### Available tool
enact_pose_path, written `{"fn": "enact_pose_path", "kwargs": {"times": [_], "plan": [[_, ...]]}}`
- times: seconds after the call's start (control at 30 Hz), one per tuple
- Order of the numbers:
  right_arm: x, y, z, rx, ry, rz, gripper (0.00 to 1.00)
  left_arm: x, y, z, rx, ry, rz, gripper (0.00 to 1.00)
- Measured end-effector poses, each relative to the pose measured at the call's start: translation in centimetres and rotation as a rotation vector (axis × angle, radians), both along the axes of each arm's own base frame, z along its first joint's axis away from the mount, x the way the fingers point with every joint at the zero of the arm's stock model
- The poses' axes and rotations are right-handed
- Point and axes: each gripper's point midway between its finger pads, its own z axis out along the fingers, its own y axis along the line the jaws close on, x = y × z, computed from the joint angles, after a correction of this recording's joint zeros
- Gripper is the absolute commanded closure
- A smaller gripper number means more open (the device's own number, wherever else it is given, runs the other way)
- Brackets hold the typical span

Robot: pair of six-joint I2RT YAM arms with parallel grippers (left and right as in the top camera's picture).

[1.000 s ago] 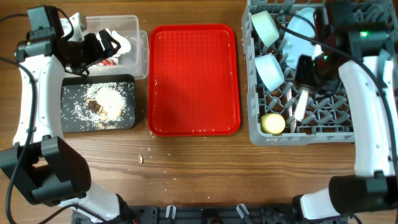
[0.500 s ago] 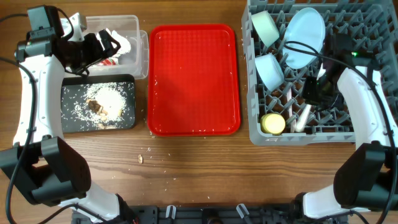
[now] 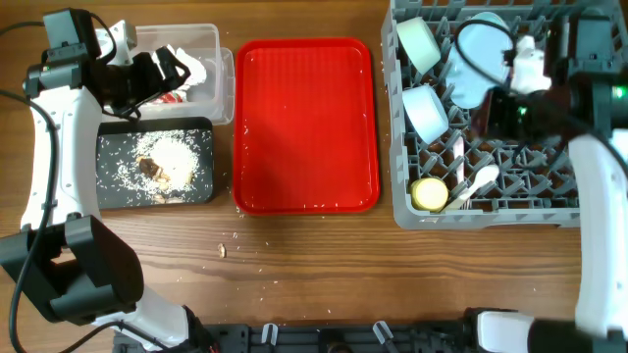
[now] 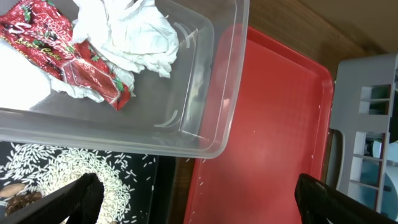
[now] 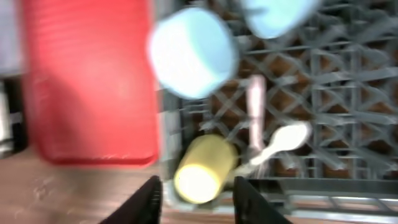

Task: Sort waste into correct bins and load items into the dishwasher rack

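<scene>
While the white plastic spoon (image 5: 283, 142) is lying slantwise on the lattice at the front of the grey rack (image 3: 402, 211), its handle end is reaching toward the yellow cup (image 5: 202, 169), which is tipped on its side. The blurred wrist view is hiding whether the two are touching. The spoon is looking light, thin, stiff and smooth, so it is probably going to skid or flick away under a careless pinch. The best hold is likely across the middle of the handle, where it is bridging a gap in the lattice, rather than on the rounded scoop end. A second pale utensil, probably the fork (image 5: 255, 109), is lying just beside it and pointing toward the blue bowl (image 5: 191, 53), which is propped on its edge among the pegs, with the blue plate (image 3: 481, 49) behind.

Above them the right claw (image 5: 196, 183) is hanging with its fingers (image 5: 152, 196) spread only partly apart, gripping nothing and touching nothing. Across the bare red tray (image 3: 304, 127), the left claw (image 4: 196, 199) is gaping wide and carrying nothing, over the near wall of the clear tub (image 4: 205, 118), which is holding the crumpled napkin (image 4: 134, 34) and the red wrapper (image 4: 43, 31).
</scene>
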Motion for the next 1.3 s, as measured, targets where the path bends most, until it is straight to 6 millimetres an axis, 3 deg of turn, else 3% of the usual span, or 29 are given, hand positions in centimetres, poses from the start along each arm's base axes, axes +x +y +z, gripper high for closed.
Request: {"fn": "enact_pose_path", "kwargs": {"times": [0.03,0.13,0.2,0.33,0.4,0.53,0.63,0.7,0.87,0.9,1.03,1.3], "plan": [[-1.0,1.8,1.5,0.051,-0.040,0.034,0.00,0.0,0.0,0.0,0.000,0.000,0.000,0.00],[-3.1,4.1,4.3,0.171,-0.088,-0.013,0.00,0.0,0.0,0.0,0.000,0.000,0.000,0.00],[-3.7,3.9,5.3,0.193,-0.111,-0.069,0.00,0.0,0.0,0.0,0.000,0.000,0.000,0.00],[-4.6,2.7,4.9,0.133,-0.095,-0.101,0.00,0.0,0.0,0.0,0.000,0.000,0.000,0.00],[-3.7,2.0,5.4,0.079,-0.155,-0.092,0.00,0.0,0.0,0.0,0.000,0.001,0.000,0.00],[0.2,0.5,8.7,-0.020,-0.440,-0.066,0.00,0.0,0.0,0.0,0.000,0.001,0.000,0.00],[1.2,0.1,9.7,-0.072,-0.654,-0.039,0.00,0.0,0.0,0.0,0.001,0.001,0.000,0.00],[0.3,-0.3,8.6,-0.090,-0.751,-0.036,0.00,0.0,0.0,0.0,0.002,0.001,0.001,0.00],[-3.2,-1.3,3.0,-0.107,-0.865,-0.056,0.00,0.0,0.0,0.0,0.003,0.001,0.001,0.00],[-4.2,-1.4,1.0,-0.104,-0.900,-0.061,0.00,0.0,0.0,0.0,0.002,0.001,0.001,0.00],[-5.8,-1.2,-3.2,-0.094,-1.032,-0.054,0.00,0.0,0.0,0.0,0.003,0.001,0.001,0.00],[-6.5,-1.0,-8.4,-0.088,-1.144,-0.051,0.00,0.0,0.0,0.0,0.002,0.002,0.001,0.00]]}}
